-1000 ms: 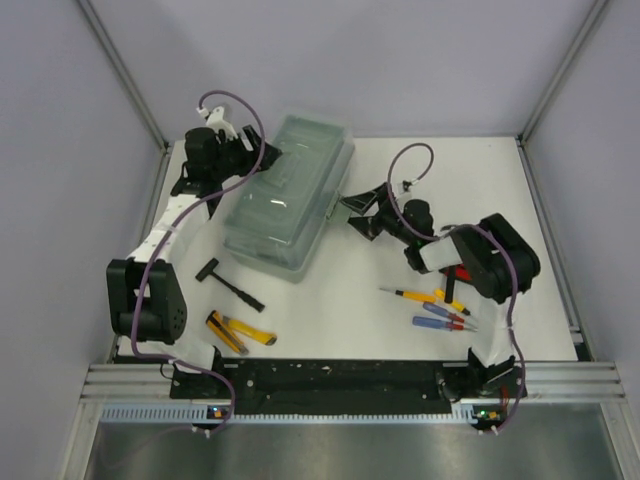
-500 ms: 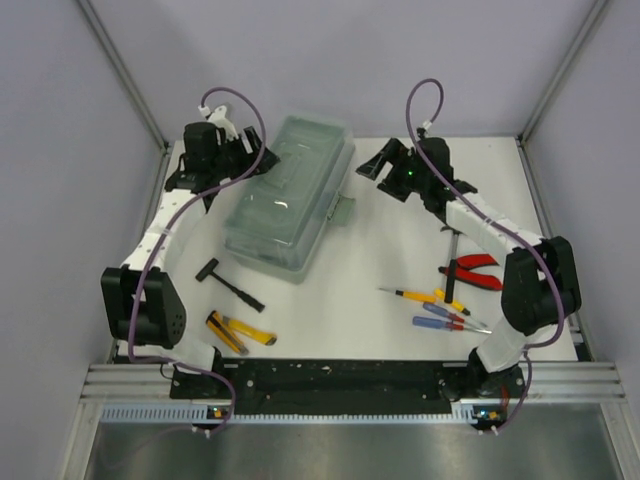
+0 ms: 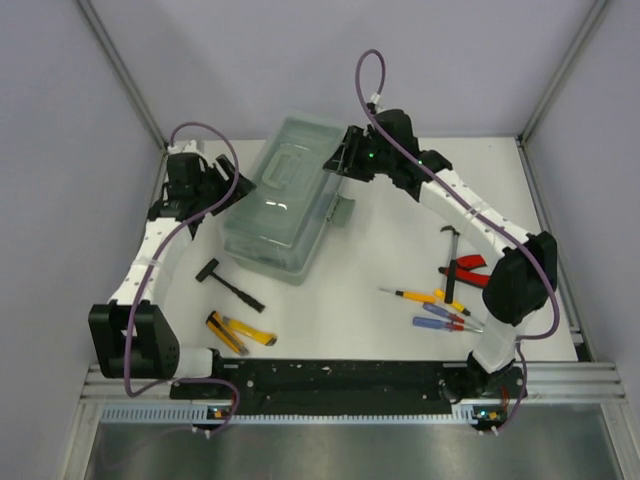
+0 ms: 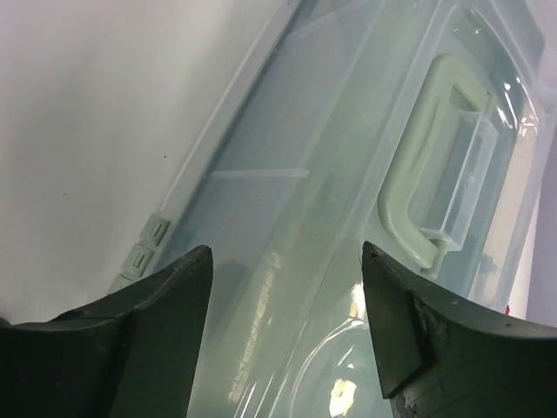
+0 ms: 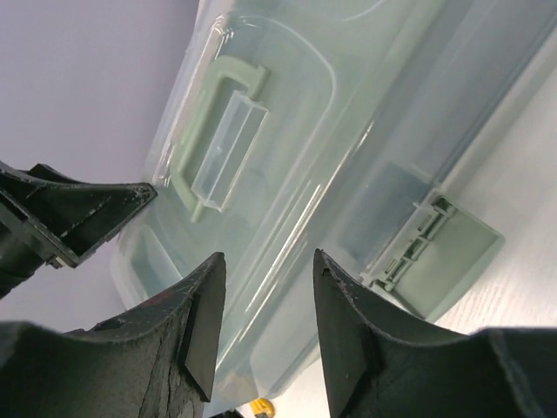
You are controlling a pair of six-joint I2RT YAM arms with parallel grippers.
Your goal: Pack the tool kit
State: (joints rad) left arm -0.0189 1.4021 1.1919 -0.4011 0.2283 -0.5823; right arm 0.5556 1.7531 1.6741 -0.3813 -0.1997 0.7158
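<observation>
While left pincer (image 3: pixel 230 183) and right pincer (image 3: pixel 335 160) stand parted, toolbox (image 3: pixel 280 208) lies between them.

Toolbox (image 3: pixel 285 205) between left tool (image 3: pixel 224 186), right tool (image 3: pixel 335 162).

The toolbox (image 3: pixel 285 205) is sitting on the desk (image 3: pixel 360 260), with the left claw (image 3: pixel 222 182) hovering at its 10 o'clock, the right claw (image 3: pixel 335 160) at 1 o'clock and screwdrivers (image 3: pixel 435 308) lying at 4 o'clock.
</observation>
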